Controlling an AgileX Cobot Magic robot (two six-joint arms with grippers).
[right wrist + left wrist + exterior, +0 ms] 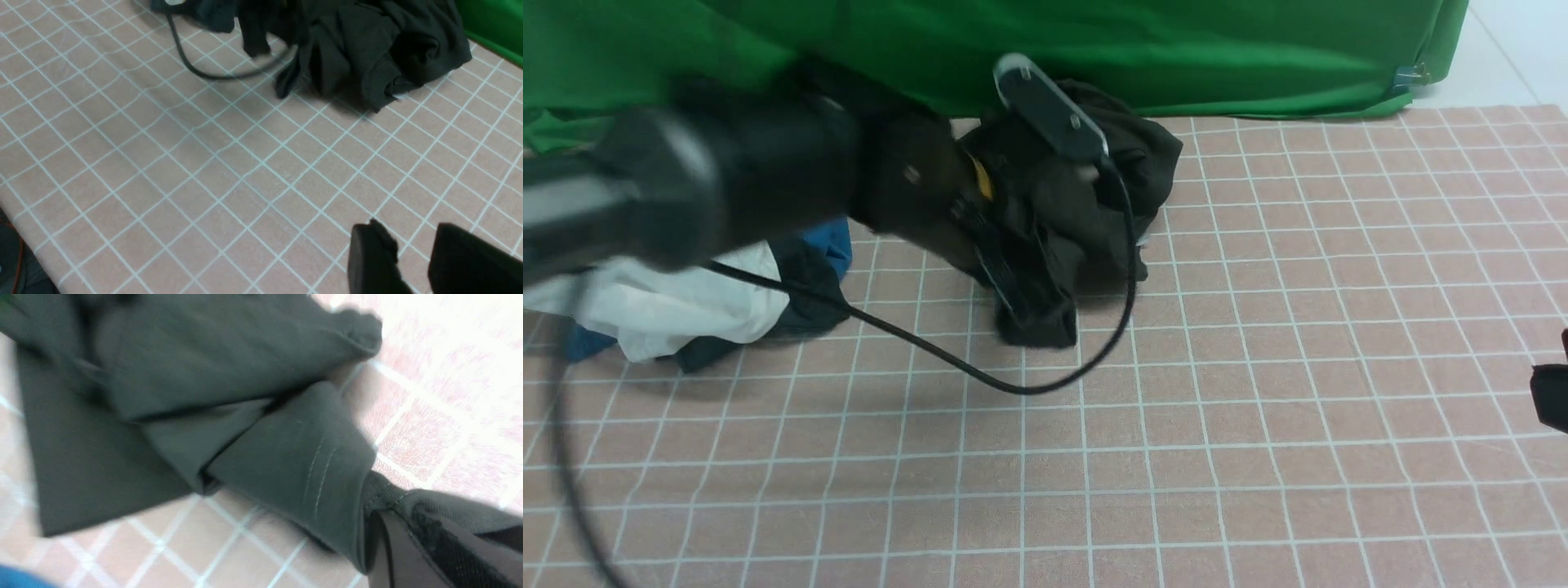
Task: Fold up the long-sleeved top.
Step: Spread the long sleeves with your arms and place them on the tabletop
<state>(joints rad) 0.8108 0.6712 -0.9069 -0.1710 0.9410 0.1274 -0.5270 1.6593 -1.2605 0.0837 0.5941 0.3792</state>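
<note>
Tablecloth [1258, 425] in pink checks lay before you, the long-sleeved top [1150, 157] heaped at its far side against the green backdrop [1176, 49]. Your left gripper [378, 516] pinched the top's stitched hem; your right gripper [410, 265] hung apart, jaws narrowly parted, empty.

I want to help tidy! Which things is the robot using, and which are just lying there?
For the job: long-sleeved top, pinched by left fingers.
Lying about: white garment, blue cloth, charcoal cloth.
</note>
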